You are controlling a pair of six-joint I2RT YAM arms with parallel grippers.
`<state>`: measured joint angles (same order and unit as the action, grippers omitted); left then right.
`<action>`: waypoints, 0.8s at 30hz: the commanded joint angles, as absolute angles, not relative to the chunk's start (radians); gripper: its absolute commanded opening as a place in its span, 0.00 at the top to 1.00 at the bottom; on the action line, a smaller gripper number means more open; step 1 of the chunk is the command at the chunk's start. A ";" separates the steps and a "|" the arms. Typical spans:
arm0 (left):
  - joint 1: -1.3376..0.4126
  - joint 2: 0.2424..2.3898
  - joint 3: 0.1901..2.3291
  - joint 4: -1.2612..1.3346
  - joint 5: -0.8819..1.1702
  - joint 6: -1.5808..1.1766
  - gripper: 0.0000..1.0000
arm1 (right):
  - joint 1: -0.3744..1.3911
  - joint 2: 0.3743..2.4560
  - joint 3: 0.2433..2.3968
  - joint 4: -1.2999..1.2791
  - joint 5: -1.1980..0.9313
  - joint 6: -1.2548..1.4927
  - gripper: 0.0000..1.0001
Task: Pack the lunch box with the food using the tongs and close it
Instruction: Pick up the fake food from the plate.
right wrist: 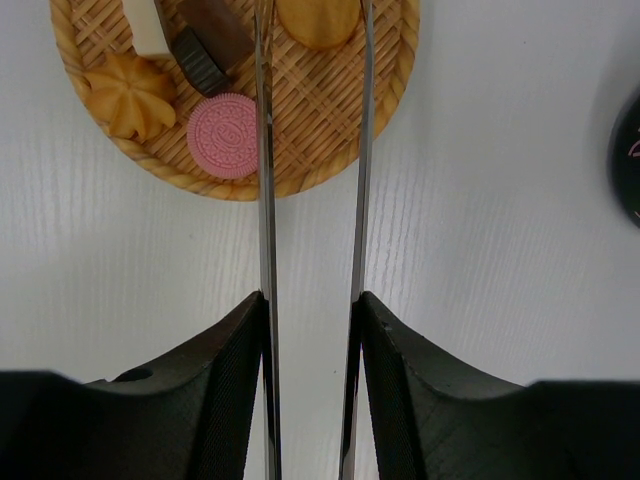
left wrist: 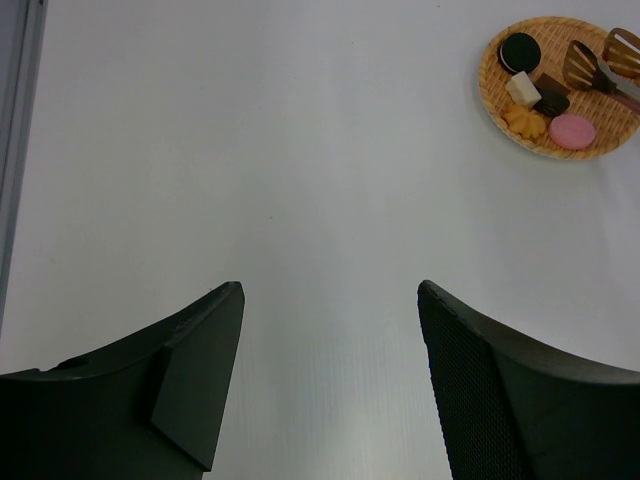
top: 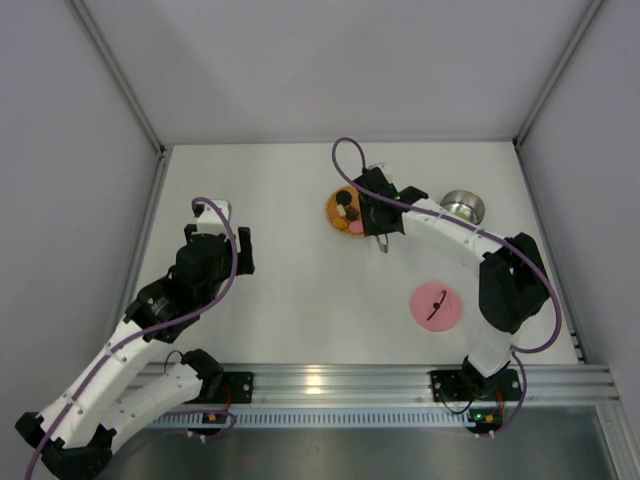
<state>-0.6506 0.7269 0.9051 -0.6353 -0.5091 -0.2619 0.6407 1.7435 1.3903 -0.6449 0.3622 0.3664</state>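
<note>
1. Left pincer [left wrist: 330,290] hangs released, holding nothing, far from everything.
2. Right pincer [right wrist: 312,300] grasps the tongs [right wrist: 265,200] over the woven tray [right wrist: 385,70].
3. Lunch box [top: 463,207] stands uncovered on the worktop [top: 290,200], with the pink lid [top: 437,305] apart.
4. Food [right wrist: 224,135] lies on the tray; packing looks started.

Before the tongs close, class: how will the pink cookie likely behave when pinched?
The pink cookie is a flat disc, so it may roll if stood on edge. The smooth metal tongs could let it slip. It looks thin, probably brittle.
</note>
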 commanded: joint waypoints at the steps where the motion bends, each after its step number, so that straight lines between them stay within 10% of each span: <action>1: -0.649 0.719 0.897 -0.604 -0.511 -0.256 0.25 | 0.664 1.715 1.437 -0.661 0.380 0.354 0.59; 24: -0.649 0.718 0.897 -0.601 -0.511 -0.256 0.25 | 0.663 1.648 1.471 -0.696 0.420 0.351 0.74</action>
